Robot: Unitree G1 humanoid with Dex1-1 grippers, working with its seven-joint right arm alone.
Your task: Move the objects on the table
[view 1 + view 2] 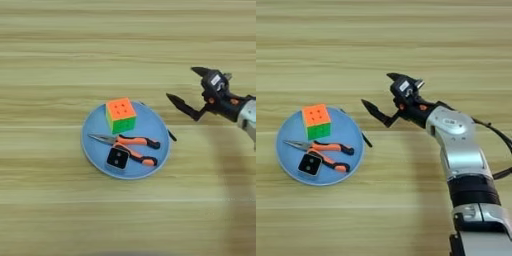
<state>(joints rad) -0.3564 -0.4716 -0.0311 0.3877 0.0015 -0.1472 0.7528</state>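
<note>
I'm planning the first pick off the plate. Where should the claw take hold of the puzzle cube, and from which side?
Probably by two opposite side faces of the puzzle cube, coming down from above. It stands flat at the blue plate's far edge, orange face up, clear of the pliers in front. The open claw hovers to its right.

Silver forearm (458, 145) with black joints and cable — orange-dotted black pincer (377, 91) with pointed fingers.

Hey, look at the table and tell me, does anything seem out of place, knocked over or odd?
Nothing looks spilled or damaged. The puzzle cube, pliers and small black block all sit on the blue plate. The block leans against the pliers' handle. The right gripper hangs open beside the plate, holding nothing.
</note>
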